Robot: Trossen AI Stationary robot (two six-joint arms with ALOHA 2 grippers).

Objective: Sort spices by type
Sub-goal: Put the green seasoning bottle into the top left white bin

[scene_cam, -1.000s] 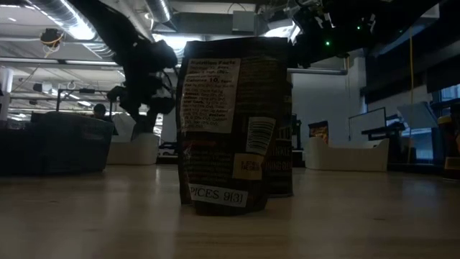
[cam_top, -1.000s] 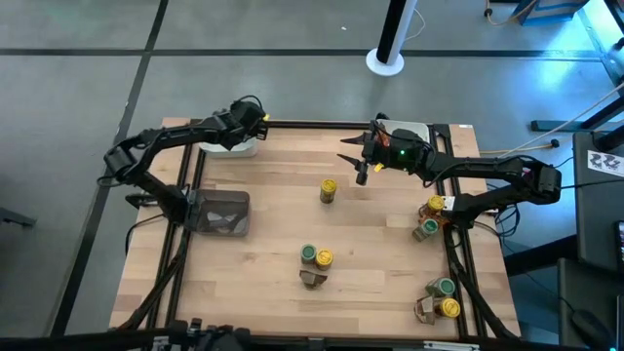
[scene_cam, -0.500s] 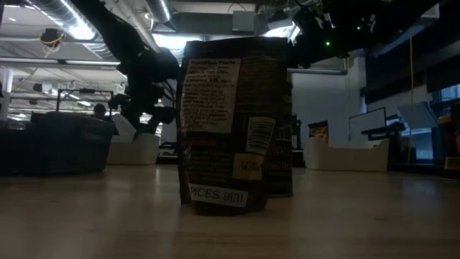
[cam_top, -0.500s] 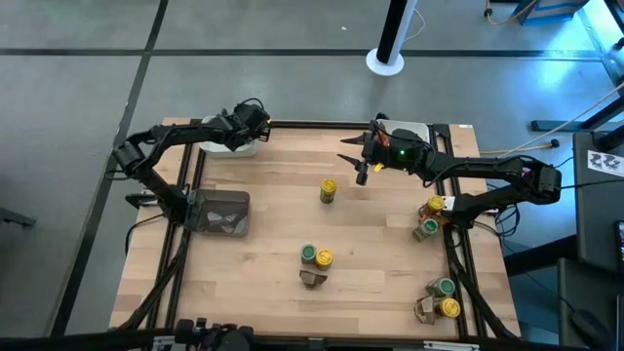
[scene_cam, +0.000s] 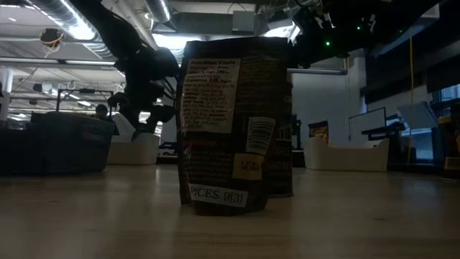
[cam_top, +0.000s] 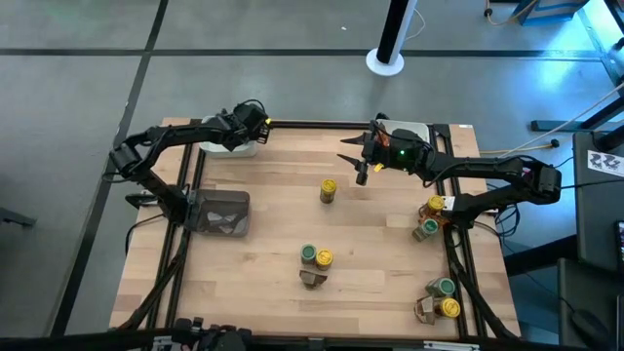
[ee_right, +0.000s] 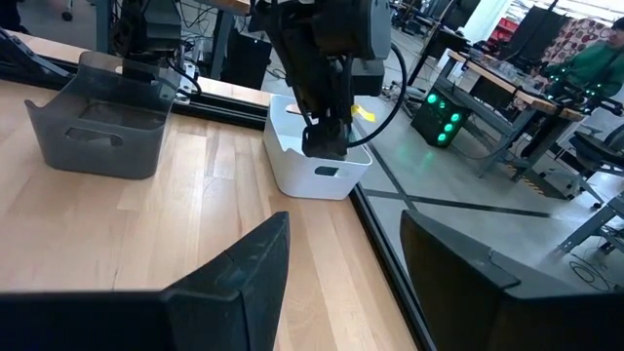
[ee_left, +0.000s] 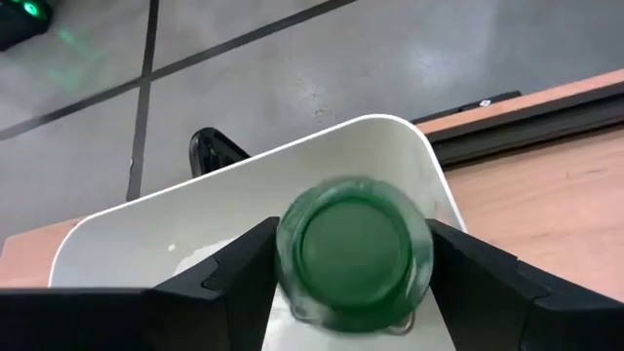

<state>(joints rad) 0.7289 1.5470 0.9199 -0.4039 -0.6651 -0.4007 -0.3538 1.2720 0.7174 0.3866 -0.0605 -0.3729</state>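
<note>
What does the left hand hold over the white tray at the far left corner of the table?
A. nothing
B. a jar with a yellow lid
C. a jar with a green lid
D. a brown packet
C: the left hand grips a small round green-lidded jar above the white rectangular plastic tray.

A light wooden table (cam_top: 283,224) with a black metal frame stands on a grey floor. A white rounded plastic tray (ee_right: 317,161) sits at its far left corner, another white tray (cam_top: 414,130) at the far right. A dark grey translucent bin (cam_top: 220,212) rests near the left edge.
</note>
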